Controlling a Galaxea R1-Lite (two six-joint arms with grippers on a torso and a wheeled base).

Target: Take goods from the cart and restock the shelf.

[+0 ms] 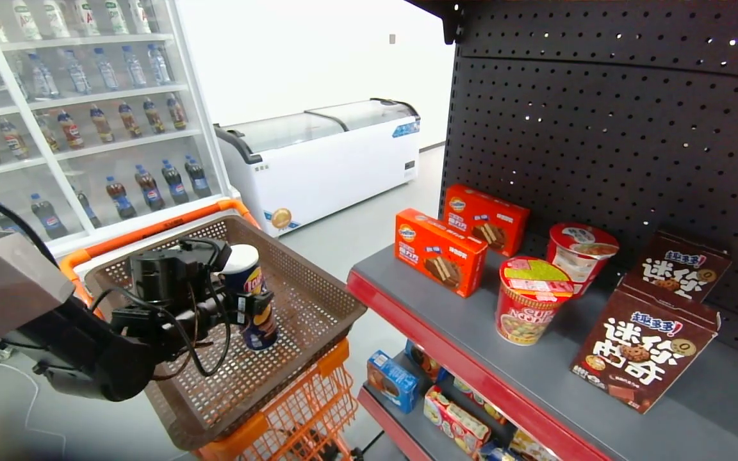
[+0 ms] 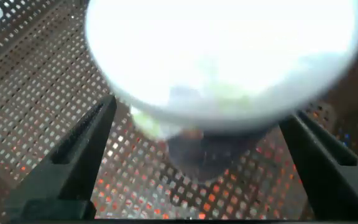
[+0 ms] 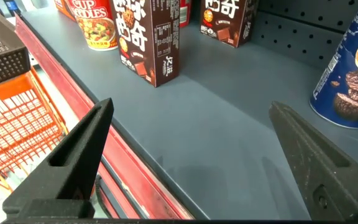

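Glass-door drink coolers (image 1: 87,115) lined the far left. Before them, the cart's (image 1: 292,410) brown basket (image 1: 324,301) held an upright chip can (image 1: 261,330), the left claw (image 1: 255,301) spread wide on either side of it. Rightward, the grey shelf (image 1: 420,301) carried orange boxes (image 1: 439,253), cup noodles (image 1: 529,301) and brown cookie boxes (image 1: 644,346). The right claw (image 3: 188,115) hung wide open above that shelf.

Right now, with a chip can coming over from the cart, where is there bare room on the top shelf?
Free: the grey shelf between the front brown box and the blue cookie tub; also the front strip by the red edge. Crowded: around the cup noodles.
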